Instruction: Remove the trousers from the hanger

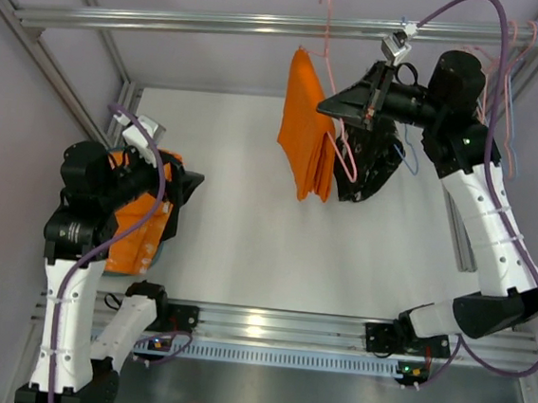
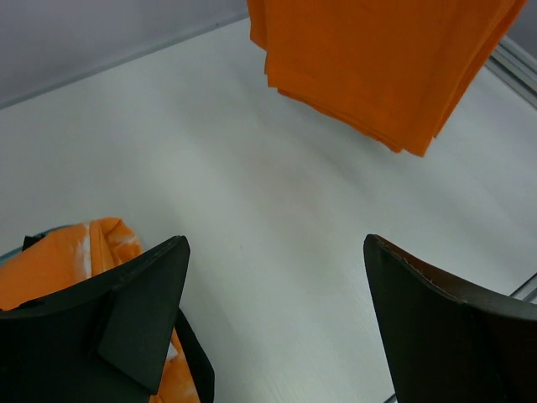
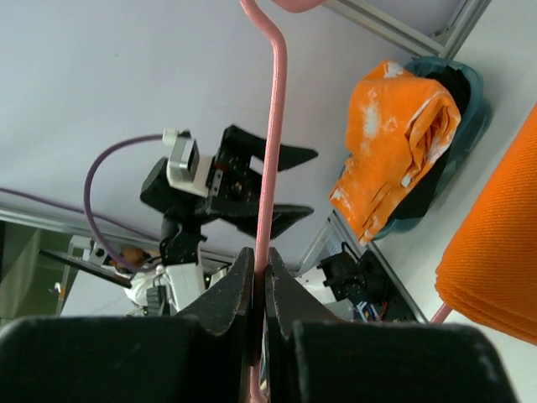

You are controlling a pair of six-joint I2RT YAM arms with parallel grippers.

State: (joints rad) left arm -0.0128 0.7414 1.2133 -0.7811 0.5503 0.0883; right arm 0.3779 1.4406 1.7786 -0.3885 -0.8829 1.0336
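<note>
Right gripper [image 3: 260, 273] clenched on thin pale pink wire hanger [image 3: 275, 126] carrying folded bright orange fabric trousers [image 1: 306, 134]; left gripper [image 2: 275, 245] released, empty.

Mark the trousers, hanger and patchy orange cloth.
trousers [image 1: 306, 129], top external view, hanging fold's middle.
hanger [image 3: 273, 126], right wrist view, straight pink wire.
patchy orange cloth [image 3: 393, 138], right wrist view, upper fold.

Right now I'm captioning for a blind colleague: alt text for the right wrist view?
The right gripper is shut on the wire of the pink hanger. Orange trousers hang at the right edge; beyond, the open left gripper and a patchy orange cloth in a teal bin.
</note>
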